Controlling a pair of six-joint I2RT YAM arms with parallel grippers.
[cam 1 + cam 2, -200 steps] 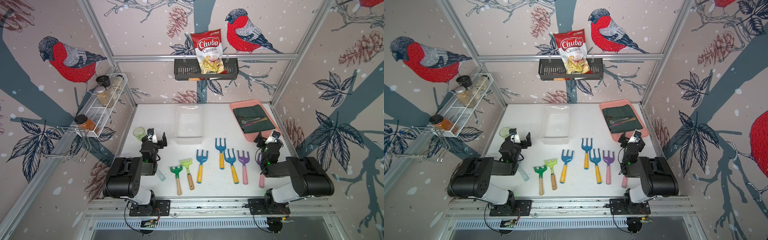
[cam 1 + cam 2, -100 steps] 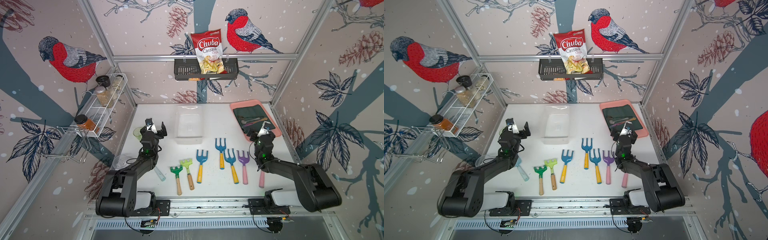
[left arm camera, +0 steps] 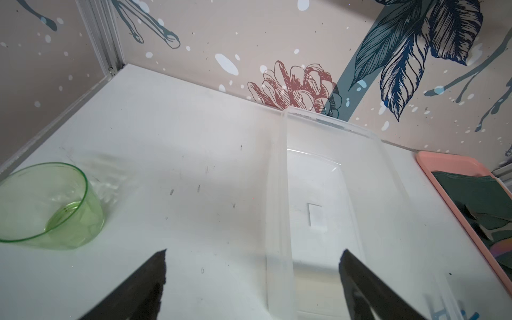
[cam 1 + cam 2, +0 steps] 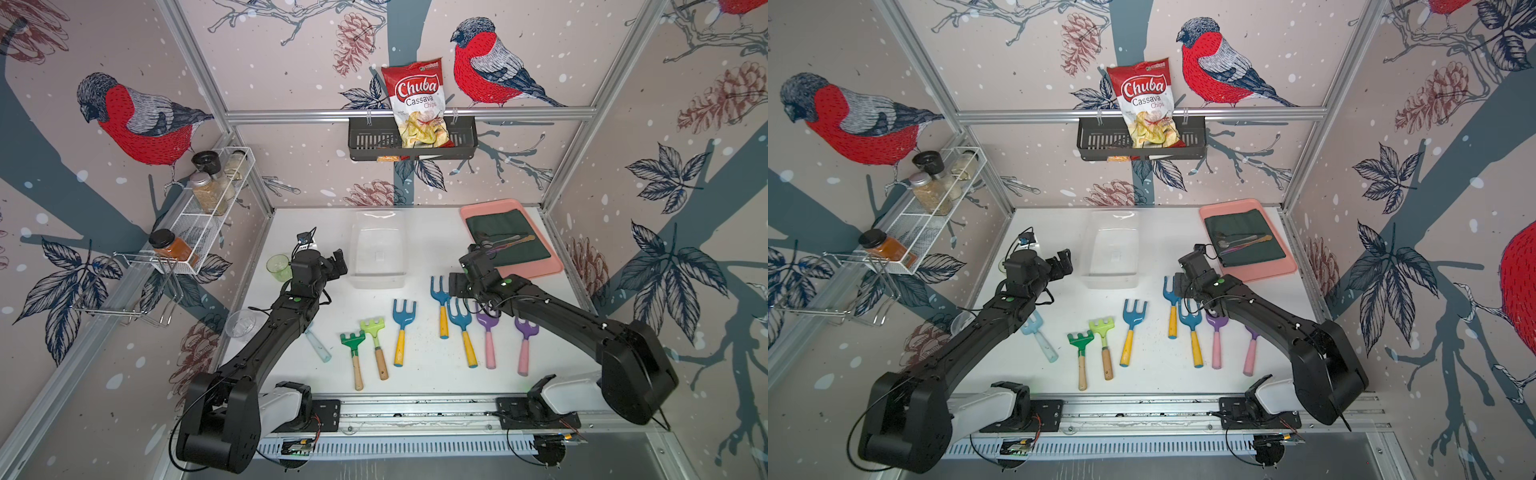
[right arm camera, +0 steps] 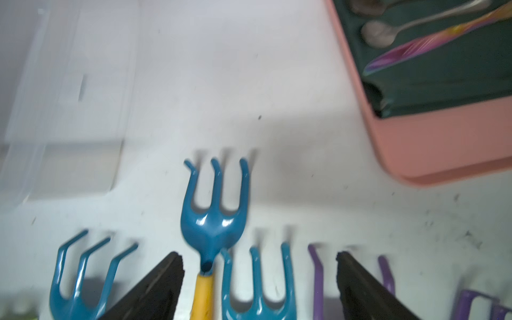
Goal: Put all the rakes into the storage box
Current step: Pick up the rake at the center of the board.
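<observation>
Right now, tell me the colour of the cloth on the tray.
Dark green. The cloth shows best in a top view, lying on the pink tray.

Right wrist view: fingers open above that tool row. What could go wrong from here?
1. Wrong tool: the right gripper hovers over a three-pronged blue fork, while the dark green rake and light green rake lie farther along the row.
2. Crowding: a second blue fork and a purple fork also appear between the open fingers; closing may snag a neighbour.
3. The left gripper hangs close to the storage box and might nudge it.
</observation>
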